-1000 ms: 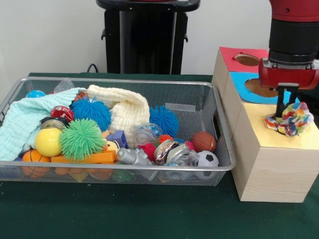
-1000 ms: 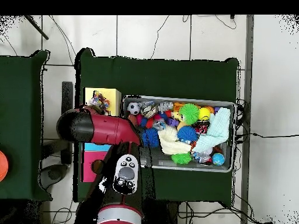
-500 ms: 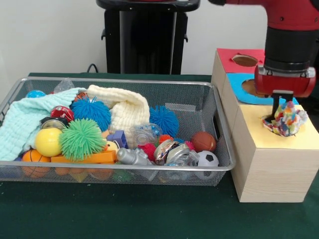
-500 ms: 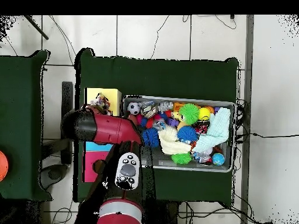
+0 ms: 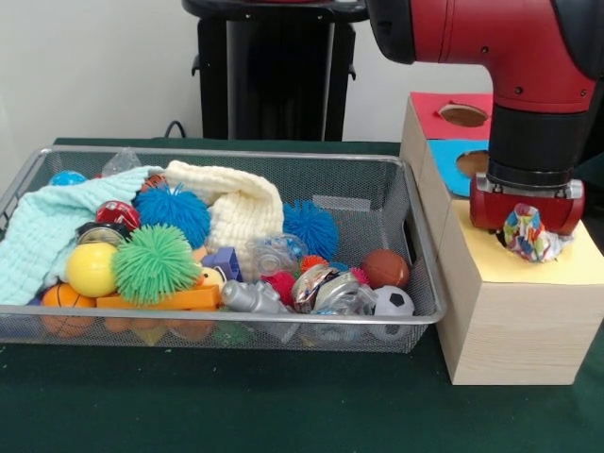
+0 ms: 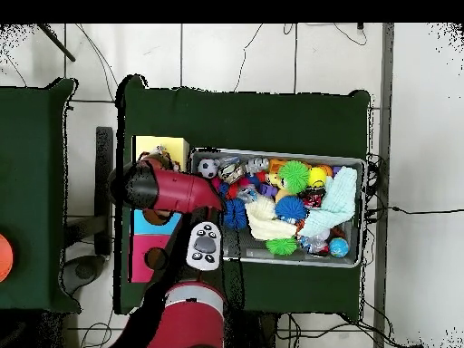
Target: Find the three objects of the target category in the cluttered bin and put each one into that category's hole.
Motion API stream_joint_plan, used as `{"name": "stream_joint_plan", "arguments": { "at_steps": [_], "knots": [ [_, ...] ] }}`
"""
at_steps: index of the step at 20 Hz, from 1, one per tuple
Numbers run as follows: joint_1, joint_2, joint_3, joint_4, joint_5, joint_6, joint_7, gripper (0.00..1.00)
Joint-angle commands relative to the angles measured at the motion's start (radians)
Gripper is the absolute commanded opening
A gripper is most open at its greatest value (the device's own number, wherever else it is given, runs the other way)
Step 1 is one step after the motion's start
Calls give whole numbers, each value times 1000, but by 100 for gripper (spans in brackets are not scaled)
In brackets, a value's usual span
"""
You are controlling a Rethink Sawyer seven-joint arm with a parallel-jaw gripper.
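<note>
A multicoloured rag toy (image 5: 527, 235) sits bunched at the mouth of the hole in the yellow top (image 5: 576, 266) of the wooden sorting box (image 5: 514, 326), directly under the robot's hand (image 5: 525, 213), which we see pressed low over it; we cannot tell whether the hand is clasping the toy or has let go, since the wrist housing hides the tips. We judge the arm is low because the soft bundle needs pushing through the opening rather than simply dropping. Beyond the yellow section lie the blue section (image 5: 453, 151) and the red section (image 5: 444, 102), each with its own round hole, both uncovered in the front view. Just beside the box stands the wire mesh bin (image 5: 377, 203), on the green bench (image 5: 236, 406), crowded with a green spiky ball (image 5: 154, 262), a blue spiky ball (image 5: 173, 212), a yellow ball (image 5: 92, 269), a small soccer ball (image 5: 394, 302), a brown basketball (image 5: 385, 268), a cream knitted cloth (image 5: 241, 203) and a pale mint cloth (image 5: 47, 231). We reckon any further soft targets must be dug out from that heap.
</note>
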Motion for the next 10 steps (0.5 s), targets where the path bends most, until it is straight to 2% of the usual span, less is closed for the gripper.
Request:
{"name": "stream_joint_plan", "arguments": {
  "at_steps": [1, 4, 10],
  "knots": [
    [-60, 137, 108, -6, -36, -42, 106, 0],
    [-69, 118, 124, 19, -31, -44, 120, 0],
    [-33, 40, 68, 53, -19, 77, 145, 0]
  ]
}}
